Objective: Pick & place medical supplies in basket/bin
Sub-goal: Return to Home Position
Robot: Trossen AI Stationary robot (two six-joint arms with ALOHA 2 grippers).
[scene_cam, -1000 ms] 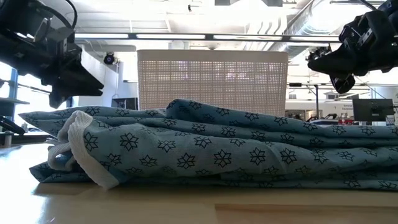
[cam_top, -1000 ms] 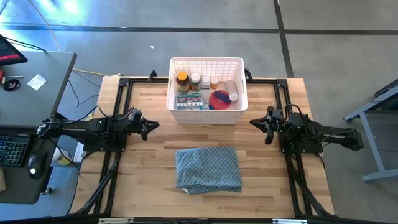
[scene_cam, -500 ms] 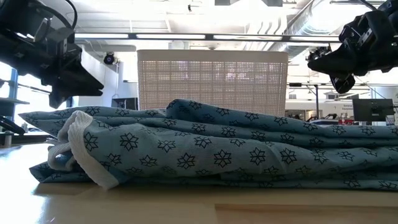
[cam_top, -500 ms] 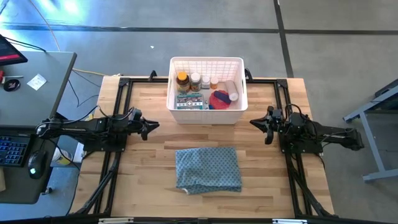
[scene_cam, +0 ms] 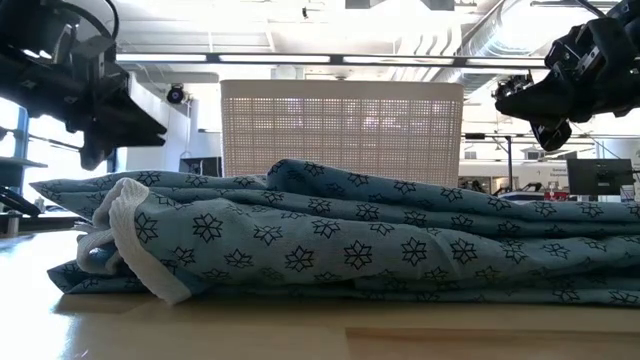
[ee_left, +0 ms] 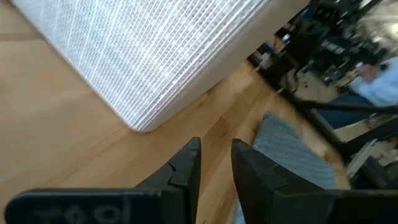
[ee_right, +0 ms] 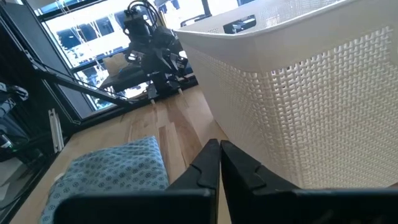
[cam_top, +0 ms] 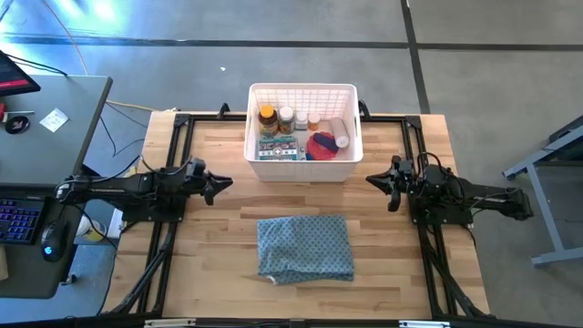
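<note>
The white latticed basket (cam_top: 301, 169) stands at the table's far middle. In it are an amber yellow-capped bottle (cam_top: 266, 117), white pill bottles (cam_top: 286, 117), a pink-red disc (cam_top: 321, 144), a white roll (cam_top: 341, 132) and printed packets (cam_top: 278, 151). My left gripper (cam_top: 226, 184) hovers left of the basket's near left corner (ee_left: 134, 121). Its fingers stand a narrow gap apart and hold nothing. My right gripper (cam_top: 371, 179) hovers right of the basket's near right corner, shut and empty (ee_right: 219, 149).
A folded blue-grey patterned cloth (cam_top: 304, 248) lies on the table's near middle, between the arms and in front of the basket (scene_cam: 340, 130). Black frame rails (cam_top: 173, 137) run along the table's left and right sides. A desk with a keyboard (cam_top: 18, 214) stands beyond the left edge.
</note>
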